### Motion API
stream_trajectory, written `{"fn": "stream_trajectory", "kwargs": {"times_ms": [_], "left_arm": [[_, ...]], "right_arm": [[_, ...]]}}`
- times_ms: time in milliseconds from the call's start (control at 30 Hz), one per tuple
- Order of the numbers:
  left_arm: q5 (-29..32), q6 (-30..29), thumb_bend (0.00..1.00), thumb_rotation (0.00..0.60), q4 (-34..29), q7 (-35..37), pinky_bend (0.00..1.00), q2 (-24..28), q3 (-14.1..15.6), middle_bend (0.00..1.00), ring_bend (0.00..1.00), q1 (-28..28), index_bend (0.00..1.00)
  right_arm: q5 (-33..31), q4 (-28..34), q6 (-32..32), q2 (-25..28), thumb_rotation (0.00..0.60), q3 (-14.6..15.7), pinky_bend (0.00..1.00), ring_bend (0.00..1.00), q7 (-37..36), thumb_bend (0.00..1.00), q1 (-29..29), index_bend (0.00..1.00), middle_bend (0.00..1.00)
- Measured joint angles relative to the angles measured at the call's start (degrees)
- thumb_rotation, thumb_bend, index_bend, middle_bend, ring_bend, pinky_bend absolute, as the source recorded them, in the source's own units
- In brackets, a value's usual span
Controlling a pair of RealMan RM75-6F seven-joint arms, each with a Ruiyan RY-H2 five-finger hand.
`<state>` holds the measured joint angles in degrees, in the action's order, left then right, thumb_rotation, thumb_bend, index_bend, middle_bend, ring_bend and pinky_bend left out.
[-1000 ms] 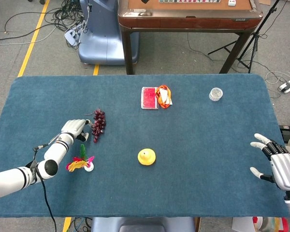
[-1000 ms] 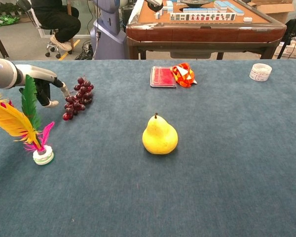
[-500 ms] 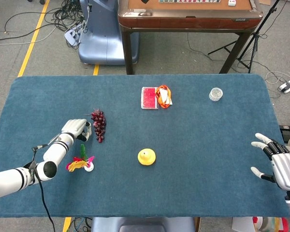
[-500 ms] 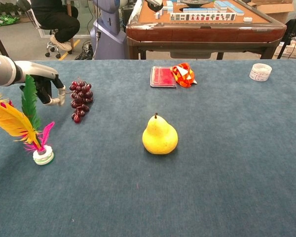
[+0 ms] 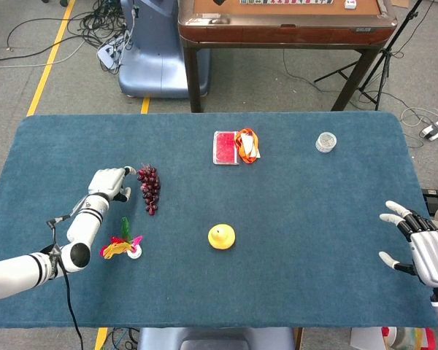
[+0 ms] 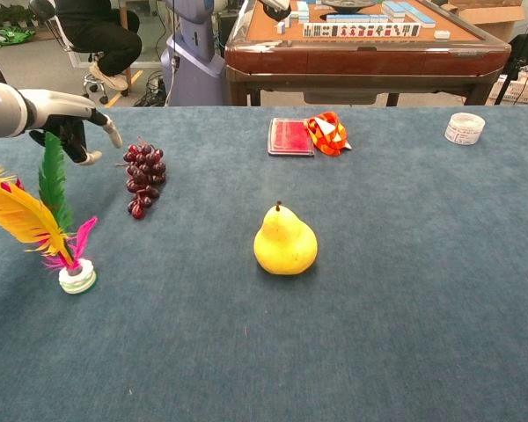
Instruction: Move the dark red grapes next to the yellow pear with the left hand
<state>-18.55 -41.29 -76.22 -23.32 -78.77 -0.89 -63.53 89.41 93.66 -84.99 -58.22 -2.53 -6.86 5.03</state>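
the grapes (image 5: pixel 149 187) lie on the bench (image 5: pixel 292 219) just right of the left hand (image 5: pixel 109 183), whose fingers (image 6: pixel 108 132) are loosely apart and grip nothing, the bunch's long axis running far-to-near, with the pear (image 5: pixel 221 236) further right and nearer.

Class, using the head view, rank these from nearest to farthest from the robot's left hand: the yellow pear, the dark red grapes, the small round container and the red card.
From the left hand:
1. Dark red grapes, just beside its fingertips.
2. Red card, toward the table's far edge, middle; yellow pear, toward the near middle. These two are too close to call.
3. Small round container, far right corner area.
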Motion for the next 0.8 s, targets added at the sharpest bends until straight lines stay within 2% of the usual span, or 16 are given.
{"fn": "stream_trajectory", "kwargs": {"times_ms": [467,633,800], "left_arm": [[4.8,0.8,0.55,0.600,6.5,-4.3,1.00,-5.7,-1.5,1.00,1.00,-1.9,0.08],[6.9,1.8,0.55,0.600,7.7,-6.2,1.00,-6.7,-1.8,1.00,1.00,-2.7,0.12],[9.1,2.0,0.55,0.600,7.9,-8.2,1.00,-7.1,-1.7,1.00,1.00,-3.3,0.22]], "right_arm": [[-0.3,-0.2,0.1,0.3,0.600,-0.1,0.31,0.17,-0.9,0.11,0.0,0.29,0.17],[-0.5,-0.1,0.0,0.5,0.600,-0.2,0.31,0.17,-1.3,0.11,-0.1,0.29,0.17],[-0.6,0.0,-0.2,0.6,0.600,-0.3,0.31,0.17,-1.5,0.11,-0.2,0.29,0.17]]}}
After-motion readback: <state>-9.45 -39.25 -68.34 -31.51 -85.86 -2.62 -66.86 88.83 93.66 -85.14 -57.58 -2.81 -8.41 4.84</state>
